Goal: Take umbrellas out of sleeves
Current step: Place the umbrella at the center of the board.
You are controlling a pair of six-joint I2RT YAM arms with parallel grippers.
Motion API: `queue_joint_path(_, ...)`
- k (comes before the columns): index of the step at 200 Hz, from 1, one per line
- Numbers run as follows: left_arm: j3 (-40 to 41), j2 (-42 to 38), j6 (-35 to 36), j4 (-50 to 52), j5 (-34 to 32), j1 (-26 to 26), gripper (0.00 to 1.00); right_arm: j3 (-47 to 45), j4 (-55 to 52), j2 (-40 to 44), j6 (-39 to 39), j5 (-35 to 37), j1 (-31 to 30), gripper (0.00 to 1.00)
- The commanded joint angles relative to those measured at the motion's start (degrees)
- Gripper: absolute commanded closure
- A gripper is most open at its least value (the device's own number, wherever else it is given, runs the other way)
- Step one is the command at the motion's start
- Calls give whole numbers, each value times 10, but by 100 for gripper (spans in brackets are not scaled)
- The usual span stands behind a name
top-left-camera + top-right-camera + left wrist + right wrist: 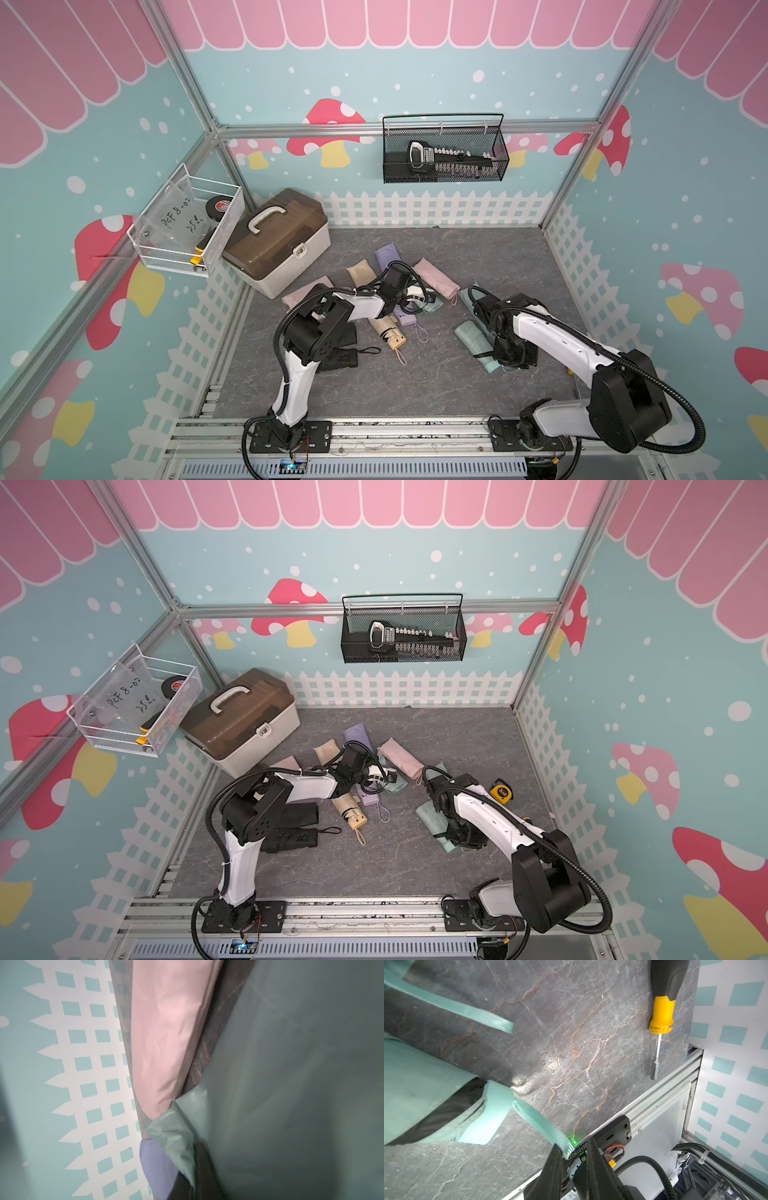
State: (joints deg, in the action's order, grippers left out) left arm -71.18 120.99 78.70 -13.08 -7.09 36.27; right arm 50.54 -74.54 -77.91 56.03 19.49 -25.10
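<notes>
My right gripper [573,1144] hovers low over the mat, jaws slightly apart, with the end of a mint wrist strap [542,1124] lying between the fingertips. The strap runs to the handle [488,1113] of a mint umbrella poking out of its mint sleeve [415,1084], which shows in both top views [471,336] [432,818]. My left gripper [419,297] is shut on another mint sleeve [291,1084] beside a pink sleeve [166,1032] that has an umbrella in it. Bare beige [388,332], lilac [405,318] and black [338,359] umbrellas lie near the left arm.
Empty lilac [386,255], beige [361,270] and pink [303,295] sleeves lie behind the left arm. A tool box [276,239] stands at the back left. A yellow screwdriver [662,1012] and a tape measure [500,789] lie by the right wall. Wire baskets hang on the walls.
</notes>
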Motion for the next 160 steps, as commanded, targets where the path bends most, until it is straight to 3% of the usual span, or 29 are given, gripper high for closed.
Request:
queue_joint_path(1, -11, -8, 20, 8, 4, 18, 100, -16, 8, 16, -28, -18, 2, 78)
queue_joint_path(24, 3, -24, 15, -1, 46, 27, 100, -53, 88, 54, -80, -117, 2, 70)
queue_joint_path(48, 3, -39, -3, 1, 82, 33, 100, -74, 138, 126, -127, -167, 2, 55)
queue_joint_path(64, 3, -38, -14, -18, 71, 40, 69, -79, 159, 194, -157, -175, 2, 46)
queue_joint_path(75, 7, -38, -44, -56, 64, 40, 47, -79, 175, 228, -178, -199, 2, 45)
queue_joint_path(83, 6, -37, -64, -78, 51, 42, 37, -80, 185, 240, -189, -220, 3, 45)
queue_joint_path(115, -51, -54, -207, -14, 4, 56, 26, -101, 273, 199, -220, -269, 4, 46)
queue_joint_path(127, -68, -70, -278, 14, 2, 57, 2, -106, 314, 161, -230, -270, 6, 46)
queue_joint_path(160, -140, -113, -447, 132, 19, 57, 1, -78, 378, 97, -233, -227, 24, 46)
